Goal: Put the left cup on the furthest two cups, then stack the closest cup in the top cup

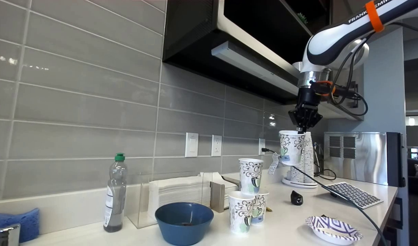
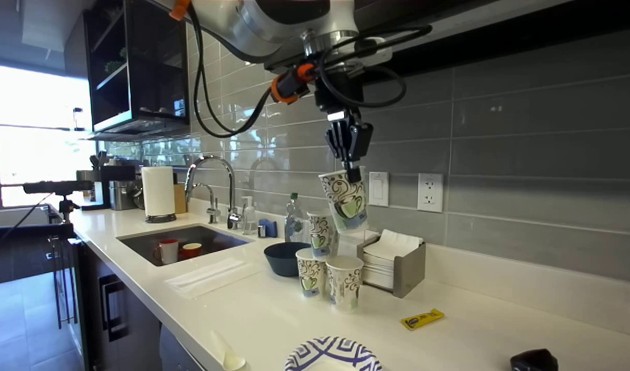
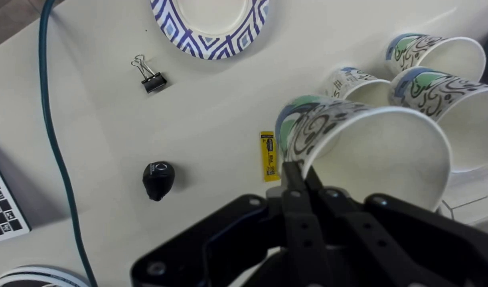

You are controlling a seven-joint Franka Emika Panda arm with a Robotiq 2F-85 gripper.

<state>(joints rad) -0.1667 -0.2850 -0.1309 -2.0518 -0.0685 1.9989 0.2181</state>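
Note:
My gripper [image 1: 300,130] is shut on the near rim of a white patterned cup [image 1: 291,150] and holds it in the air, slightly tilted. The held cup also shows in an exterior view [image 2: 347,203] and, mouth toward the camera, in the wrist view [image 3: 379,159]. The furthest two cups [image 1: 240,213] [image 1: 259,206] stand upright side by side on the counter. A third cup, the top cup [image 1: 251,176], sits upright above them, across their rims. In an exterior view, the held cup is above and beside the top cup [image 2: 321,234], partly in front of it.
A blue bowl [image 1: 184,223] stands close to the cups. A napkin holder [image 2: 410,270] is behind them by the wall. A yellow packet [image 3: 269,156], a patterned plate [image 3: 212,48], a black object [image 3: 159,180] and a cable [image 3: 54,135] lie on the counter. A green-capped bottle [image 1: 115,196] stands by the wall.

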